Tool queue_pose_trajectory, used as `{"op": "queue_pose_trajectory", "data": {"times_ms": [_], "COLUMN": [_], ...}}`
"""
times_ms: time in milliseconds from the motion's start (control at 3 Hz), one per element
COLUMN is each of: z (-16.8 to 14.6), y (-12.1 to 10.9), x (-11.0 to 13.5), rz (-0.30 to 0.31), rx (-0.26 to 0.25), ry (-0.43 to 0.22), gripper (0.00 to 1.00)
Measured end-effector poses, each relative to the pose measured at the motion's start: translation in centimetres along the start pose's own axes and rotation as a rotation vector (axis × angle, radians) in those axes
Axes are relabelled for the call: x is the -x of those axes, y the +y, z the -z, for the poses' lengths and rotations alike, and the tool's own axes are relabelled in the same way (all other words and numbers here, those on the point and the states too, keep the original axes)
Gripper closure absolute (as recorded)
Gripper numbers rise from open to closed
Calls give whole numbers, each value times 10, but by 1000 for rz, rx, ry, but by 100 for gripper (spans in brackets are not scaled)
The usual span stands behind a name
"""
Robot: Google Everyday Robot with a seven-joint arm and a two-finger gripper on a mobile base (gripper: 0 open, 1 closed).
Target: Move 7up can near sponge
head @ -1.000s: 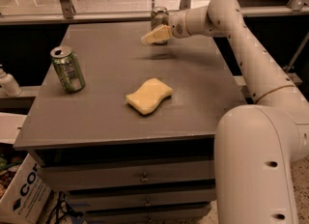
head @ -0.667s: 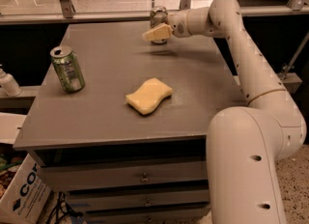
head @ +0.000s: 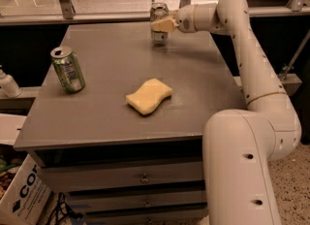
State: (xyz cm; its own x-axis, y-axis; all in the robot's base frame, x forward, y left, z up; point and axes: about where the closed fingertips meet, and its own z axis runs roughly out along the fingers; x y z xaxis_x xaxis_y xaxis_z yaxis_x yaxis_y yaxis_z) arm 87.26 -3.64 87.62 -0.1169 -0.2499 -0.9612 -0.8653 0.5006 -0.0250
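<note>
the gripper (head: 157, 24) is at the far edge of the table (head: 106, 122), reaching in from the right at the end of the arm (head: 242, 49), and it lies right against the 7up can (head: 159, 37), with a pale part of it crossing the can's front about halfway up. whether it is clamped on the can or just set around it i cannot tell. the 7up can stands upright on the table near the back edge, right of centre. the sponge (head: 149, 95) lies flat near the middle of the table, well apart from the 7up can and nearer the front. a green can (head: 68, 70) stands upright by the left edge, open top showing. off the table to the left is a small white bottle (head: 7, 84), and a cardboard box (head: 22, 200) sits low at the left.
</note>
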Motion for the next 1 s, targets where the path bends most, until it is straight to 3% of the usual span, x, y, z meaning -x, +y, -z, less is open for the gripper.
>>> {"op": "queue_pose_trajectory", "data": {"times_ms": [333,667,1000], "z": [21,53,79], "y": [2,17,37], "x": [16,41,58], "rz": [-8,-15,-5], "rx": [-4,12,44], "ry": [23,47,71], "gripper": [88,100,100]}}
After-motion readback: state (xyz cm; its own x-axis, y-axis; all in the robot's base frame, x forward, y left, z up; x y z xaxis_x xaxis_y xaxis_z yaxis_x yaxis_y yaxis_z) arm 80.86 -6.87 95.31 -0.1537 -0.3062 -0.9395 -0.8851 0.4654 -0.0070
